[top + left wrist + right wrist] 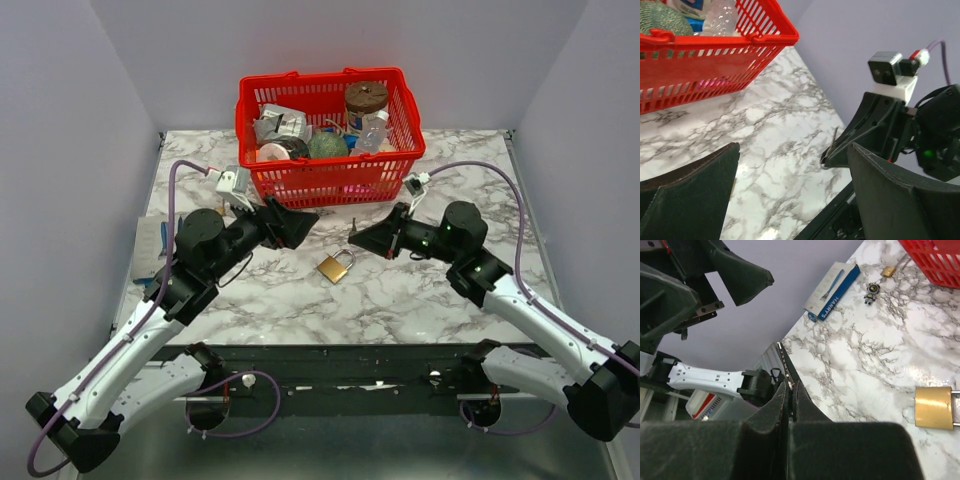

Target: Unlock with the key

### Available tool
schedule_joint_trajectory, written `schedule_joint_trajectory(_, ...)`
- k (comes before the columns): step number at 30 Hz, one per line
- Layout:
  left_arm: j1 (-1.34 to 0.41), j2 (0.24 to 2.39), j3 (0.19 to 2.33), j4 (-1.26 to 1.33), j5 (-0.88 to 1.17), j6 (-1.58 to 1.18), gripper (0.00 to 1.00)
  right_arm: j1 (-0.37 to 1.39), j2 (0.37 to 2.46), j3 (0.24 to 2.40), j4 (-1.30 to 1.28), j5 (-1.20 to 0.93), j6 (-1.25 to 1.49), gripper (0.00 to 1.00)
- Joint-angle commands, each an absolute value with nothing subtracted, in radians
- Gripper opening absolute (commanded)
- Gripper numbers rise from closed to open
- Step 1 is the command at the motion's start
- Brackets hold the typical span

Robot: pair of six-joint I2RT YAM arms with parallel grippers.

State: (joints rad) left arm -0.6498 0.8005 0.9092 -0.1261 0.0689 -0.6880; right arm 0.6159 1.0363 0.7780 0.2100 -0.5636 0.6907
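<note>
A brass padlock [335,267] with a silver shackle lies flat on the marble table [420,300] between the two grippers; it also shows in the right wrist view [934,407]. My right gripper [357,240] is shut on a thin metal key [785,364], whose blade sticks out past the fingertips, just right of and above the padlock. From the left wrist view the key [832,141] stands up from the right gripper's tip. My left gripper [303,222] is open and empty, above the table just left of the padlock, facing the right gripper.
A red basket [330,180] full of items stands at the back middle, close behind both grippers. A blue and white box [832,284] lies at the table's left edge, with a small figure [871,291] and a small brass piece [887,271] near it.
</note>
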Motion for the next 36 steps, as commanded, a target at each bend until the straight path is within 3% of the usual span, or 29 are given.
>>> schedule_joint_trajectory(1, -0.658, 0.853, 0.951, -0.303, 0.103, -0.540, 0.92, 0.560, 0.957, 0.703, 0.245, -0.517, 0.758, 0.01)
schedule_joint_trajectory(9, -0.726, 1.038, 1.023, -0.494, 0.109, -0.344, 0.90, 0.529, 0.795, 0.621, 0.152, -0.414, 0.749, 0.01)
schedule_joint_trajectory(18, -0.776, 1.250, 1.012, -0.489, 0.123, -0.224, 0.87, 0.526, 0.641, 0.641, -0.066, -0.305, 0.698, 0.01)
schedule_joint_trajectory(25, -0.770, 1.455, 1.045, -0.414, 0.187, -0.149, 0.96, 0.525, 0.571, 0.678, -0.193, -0.221, 0.637, 0.01)
schedule_joint_trajectory(32, -0.767, 1.684, 1.123, -0.377, 0.294, -0.130, 0.99, 0.526, 0.609, 0.716, -0.207, -0.236, 0.611, 0.01)
schedule_joint_trajectory(36, -0.765, 1.752, 1.176, -0.409, 0.249, -0.111, 0.99, 0.526, 0.626, 0.723, -0.207, -0.245, 0.611, 0.01)
